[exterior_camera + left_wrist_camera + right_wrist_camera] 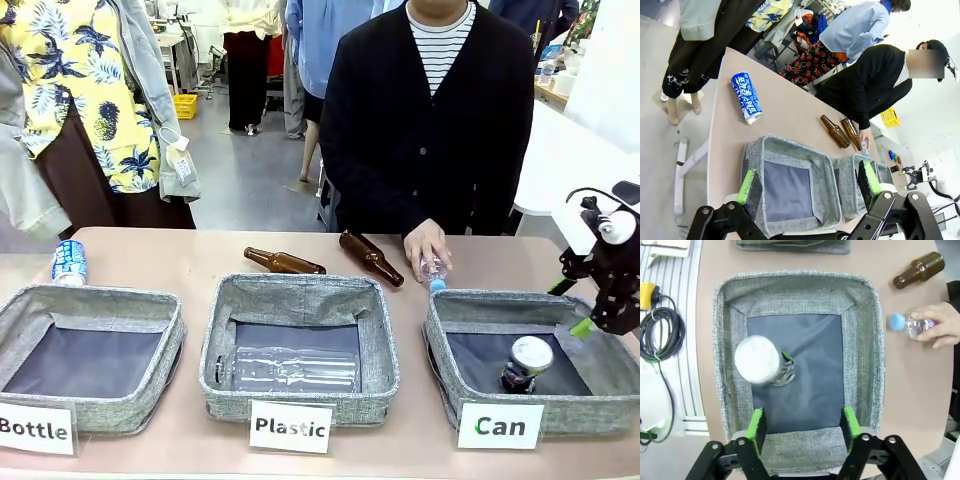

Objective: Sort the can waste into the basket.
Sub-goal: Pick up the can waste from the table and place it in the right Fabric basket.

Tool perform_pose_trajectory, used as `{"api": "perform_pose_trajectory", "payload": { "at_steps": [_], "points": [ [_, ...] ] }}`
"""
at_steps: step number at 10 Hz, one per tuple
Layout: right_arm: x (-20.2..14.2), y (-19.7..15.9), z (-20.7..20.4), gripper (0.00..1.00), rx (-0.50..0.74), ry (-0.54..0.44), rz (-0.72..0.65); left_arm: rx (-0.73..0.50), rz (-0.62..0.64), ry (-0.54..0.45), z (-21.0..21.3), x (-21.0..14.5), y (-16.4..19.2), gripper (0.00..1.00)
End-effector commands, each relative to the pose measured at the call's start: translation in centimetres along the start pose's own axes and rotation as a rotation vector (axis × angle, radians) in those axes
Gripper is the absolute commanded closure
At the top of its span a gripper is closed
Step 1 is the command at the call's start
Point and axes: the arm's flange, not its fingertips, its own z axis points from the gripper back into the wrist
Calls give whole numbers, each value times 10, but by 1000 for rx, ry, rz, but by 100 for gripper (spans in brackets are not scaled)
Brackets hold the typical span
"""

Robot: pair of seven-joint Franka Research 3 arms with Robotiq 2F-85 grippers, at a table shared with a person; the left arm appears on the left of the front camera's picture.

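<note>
Left gripper (808,182): closest to us in its own wrist view, fingers spread wide with nothing between them, held short of the Bottle basket (790,145).
Right gripper (803,425): also spread and empty, poised above the near rim of the Can basket (722,365).
Black can (760,360): straight ahead of the right gripper's fingers, inside the Can basket, standing roughly upright with its pale top facing that wrist camera. We judge this one sorted.
Blue can (746,97): on bare table ahead of the left gripper, past the far side of the Bottle basket and off toward the table's left end. It is well apart from the right gripper, with all three baskets between.
Long axis: the blue can appears to lie on its side, its length running roughly away from the left gripper toward the far edge, one end turned back toward the fingers.
Nearer arm: the left, we judge, by a wide margin. A grasp across the can's round body would want the fingers set crosswise to that axis.
Carry: the Can basket sits at the opposite end from the blue can, so we expect a long trip over the Plastic basket (300,290), or a handover.
Person's hand (425,245): beyond the Can basket's far rim, resting on a small clear bottle (912,324) with a blue cap.
Brown bottles (285,262): two, lying on the table beyond the Plastic basket, no part of our job.
Progress: about half, by our reckoning.
</note>
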Motion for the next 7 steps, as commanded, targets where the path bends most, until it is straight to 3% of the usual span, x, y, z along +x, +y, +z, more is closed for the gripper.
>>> {"api": "perform_pose_trajectory", "payload": {
  "at_steps": [1,4,6,7],
  "points": [
    [-5,2,-4,0,1,-35,0,-20,-22,-22,-1,2,2,0],
    [-12,-8,4,0,24,-121,-114,-20,-22,-22,-1,2,2,0],
    [-28,-24,23,0,157,-324,-319,-20,-22,-22,-1,2,2,0],
    [-33,-40,40,0,202,-539,-809,-20,-22,-22,-1,2,2,0]
  ]
}}
